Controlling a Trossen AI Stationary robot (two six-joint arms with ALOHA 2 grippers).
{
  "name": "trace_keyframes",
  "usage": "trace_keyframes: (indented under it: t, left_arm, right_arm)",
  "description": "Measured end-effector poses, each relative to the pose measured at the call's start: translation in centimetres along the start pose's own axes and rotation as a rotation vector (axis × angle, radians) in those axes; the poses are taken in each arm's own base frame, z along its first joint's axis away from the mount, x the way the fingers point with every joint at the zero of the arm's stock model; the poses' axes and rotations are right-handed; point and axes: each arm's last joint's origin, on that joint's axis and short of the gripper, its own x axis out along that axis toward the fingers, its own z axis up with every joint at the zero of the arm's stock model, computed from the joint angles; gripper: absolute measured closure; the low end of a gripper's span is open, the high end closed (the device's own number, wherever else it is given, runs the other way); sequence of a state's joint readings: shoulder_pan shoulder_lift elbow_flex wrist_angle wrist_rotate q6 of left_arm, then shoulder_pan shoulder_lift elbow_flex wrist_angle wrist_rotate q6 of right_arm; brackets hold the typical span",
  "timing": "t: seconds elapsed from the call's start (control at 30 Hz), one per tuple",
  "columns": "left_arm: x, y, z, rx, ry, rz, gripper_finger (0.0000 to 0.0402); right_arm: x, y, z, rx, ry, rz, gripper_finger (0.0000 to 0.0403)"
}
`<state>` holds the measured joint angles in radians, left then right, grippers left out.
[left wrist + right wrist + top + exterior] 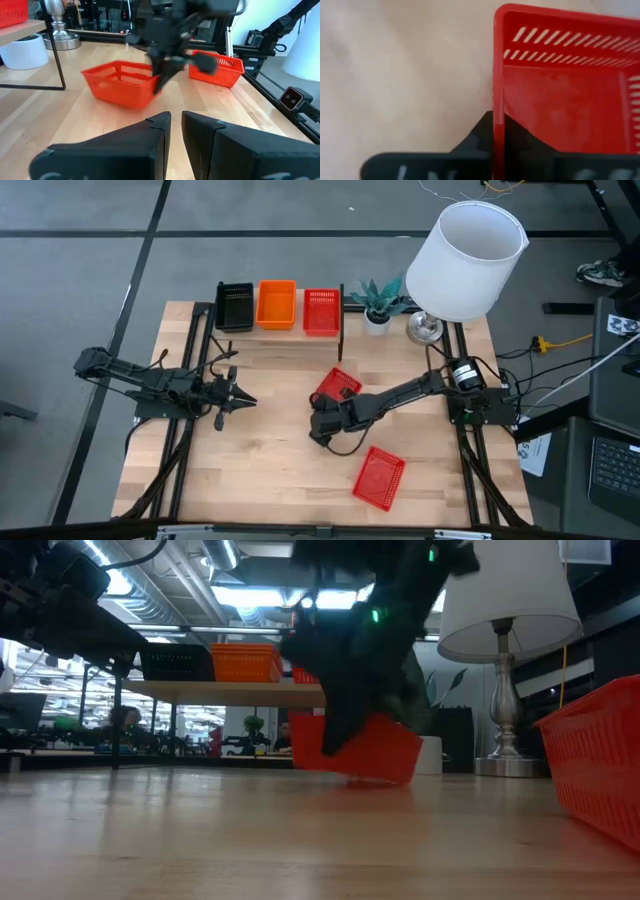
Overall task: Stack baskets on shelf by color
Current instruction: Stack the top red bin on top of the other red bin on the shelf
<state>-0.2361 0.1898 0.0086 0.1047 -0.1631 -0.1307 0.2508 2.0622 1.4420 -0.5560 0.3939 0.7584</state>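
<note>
The right end effector (498, 131) clamps one wall of a red slotted plastic basket (337, 387) at mid-tabletop (270, 470), tilting it, apparently bound for the red basket on the raised light-wood shelf (285, 335). The left end effector (243, 400) waits nearby, fingers narrowly apart and empty.

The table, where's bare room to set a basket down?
Bare wood lies between the left gripper and the right gripper, and left of the loose red basket. The shelf and the plant and lamp corner are crowded.
</note>
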Motion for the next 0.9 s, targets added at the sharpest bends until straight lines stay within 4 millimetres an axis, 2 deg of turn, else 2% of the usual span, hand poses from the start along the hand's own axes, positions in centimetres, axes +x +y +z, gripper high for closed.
trace_keyframes:
  t: [0.13,0.27,0.33,0.43,0.57,0.7,0.8,0.9]
  left_arm:
    - [0.0,0.0,0.0,0.0,0.0,0.0,0.0363]
    - [0.0,0.0,0.0,0.0,0.001,0.0,0.0363]
    - [0.0,0.0,0.0,0.0,0.0,0.0,0.0363]
    - [0.0,0.0,0.0,0.0,0.002,0.0,0.0363]
    - [0.0,0.0,0.0,0.0,0.002,0.0,0.0363]
    - [0.0,0.0,0.0,0.001,0.002,0.0,0.0363]
    - [0.0,0.0,0.0,0.001,0.003,0.0,0.0363]
    - [0.0,0.0,-0.1,0.002,0.006,0.001,0.0363]
  right_arm:
    - [-3.0,2.9,0.4,-0.063,-0.046,0.079,0.04]
    - [-8.3,5.6,1.9,-0.203,-0.128,0.103,0.0401]
    - [-11.1,6.2,2.8,-0.31,-0.196,0.049,0.0401]
    - [-14.6,6.0,4.9,-0.483,-0.322,-0.102,0.0402]
    - [-18.1,3.8,9.1,-0.633,-0.419,-0.271,0.0402]
    - [-19.6,-0.3,14.6,-0.668,-0.435,-0.249,0.0402]
    - [-19.0,-4.5,18.0,-0.643,-0.415,-0.189,0.0403]
    - [-17.1,-9.4,19.7,-0.592,-0.284,-0.174,0.0403]
